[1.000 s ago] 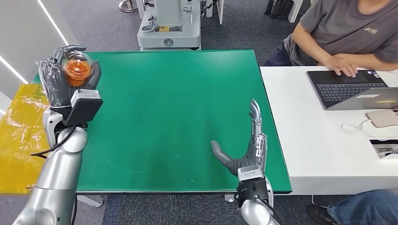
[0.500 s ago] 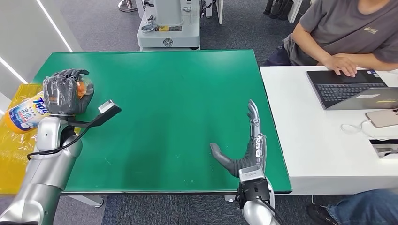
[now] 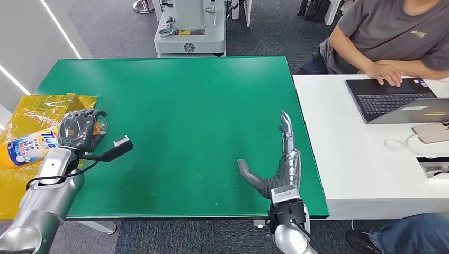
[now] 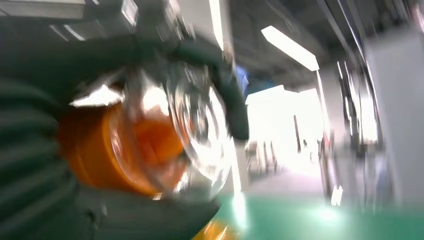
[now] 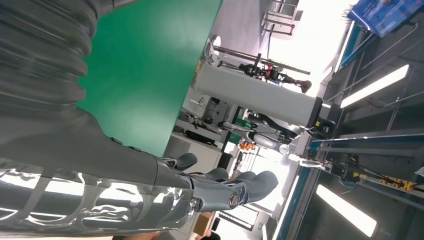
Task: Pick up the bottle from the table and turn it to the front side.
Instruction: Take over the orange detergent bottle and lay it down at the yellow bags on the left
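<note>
left hand (image 3: 79,129) with fingers curled in a grip, right hand (image 3: 278,169) flat, fingers straight

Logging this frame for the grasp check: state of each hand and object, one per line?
left hand: gripping the bottle near its cap end
detergent bottle: held, lying sideways over the yellow bag, label facing up
right hand: open, empty, over the green table
laptop: open, a person's hand on its keyboard
</note>
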### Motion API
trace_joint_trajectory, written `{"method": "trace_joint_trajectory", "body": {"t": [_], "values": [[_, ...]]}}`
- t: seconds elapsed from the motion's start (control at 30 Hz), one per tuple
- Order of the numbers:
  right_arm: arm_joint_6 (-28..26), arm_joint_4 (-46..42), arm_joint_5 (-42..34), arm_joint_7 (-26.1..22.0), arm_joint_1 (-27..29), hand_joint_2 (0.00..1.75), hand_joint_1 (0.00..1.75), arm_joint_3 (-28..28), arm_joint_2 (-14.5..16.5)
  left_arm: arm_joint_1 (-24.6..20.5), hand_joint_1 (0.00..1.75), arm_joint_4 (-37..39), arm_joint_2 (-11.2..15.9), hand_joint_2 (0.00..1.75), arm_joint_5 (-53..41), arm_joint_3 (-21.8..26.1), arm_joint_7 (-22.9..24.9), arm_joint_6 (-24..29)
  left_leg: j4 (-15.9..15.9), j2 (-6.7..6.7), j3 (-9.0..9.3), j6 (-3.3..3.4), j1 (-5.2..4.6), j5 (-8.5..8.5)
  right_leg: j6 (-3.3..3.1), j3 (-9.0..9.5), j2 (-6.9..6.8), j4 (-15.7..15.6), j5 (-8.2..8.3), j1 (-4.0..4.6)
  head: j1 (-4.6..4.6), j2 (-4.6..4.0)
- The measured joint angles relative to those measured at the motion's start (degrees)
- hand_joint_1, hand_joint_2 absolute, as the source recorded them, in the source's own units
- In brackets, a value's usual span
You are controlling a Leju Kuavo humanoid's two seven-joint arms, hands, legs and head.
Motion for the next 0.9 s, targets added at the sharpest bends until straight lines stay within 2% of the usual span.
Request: {"method": "trace_joint_trajectory", "body": {"t": [0.17,0.43,0.9], "values": [[0.4,0.1,-0.2,0.0,-0.4,1.75,0.0,0.0,0.0,0.0,1.75,5.0,0.7,1.75,-1.3,0.0,-3.3,-5.6,0.0,-0.01,0.0,0.0,0.0,0.0,0.0,-0.02,-0.01,0.0,0.0,0.0,0.0,0.0],[0.7,0.6,-0.3,0.0,-0.8,1.75,0.0,0.0,0.1,-2.0,1.75,10.0,0.6,1.75,-6.5,-1.0,-3.3,-12.2,0.0,-0.02,-0.01,0.0,0.0,0.0,0.0,-0.01,-0.02,0.0,0.0,0.0,0.01,0.0],[0.8,2.0,-0.7,0.3,-1.7,1.75,0.0,0.0,0.3,-3.6,1.75,12.7,-0.7,1.75,-9.0,-4.0,-3.6,-12.8,0.0,-0.02,0.0,0.0,0.0,0.0,0.0,-0.02,-0.01,0.0,0.0,0.0,0.0,0.0]]}}
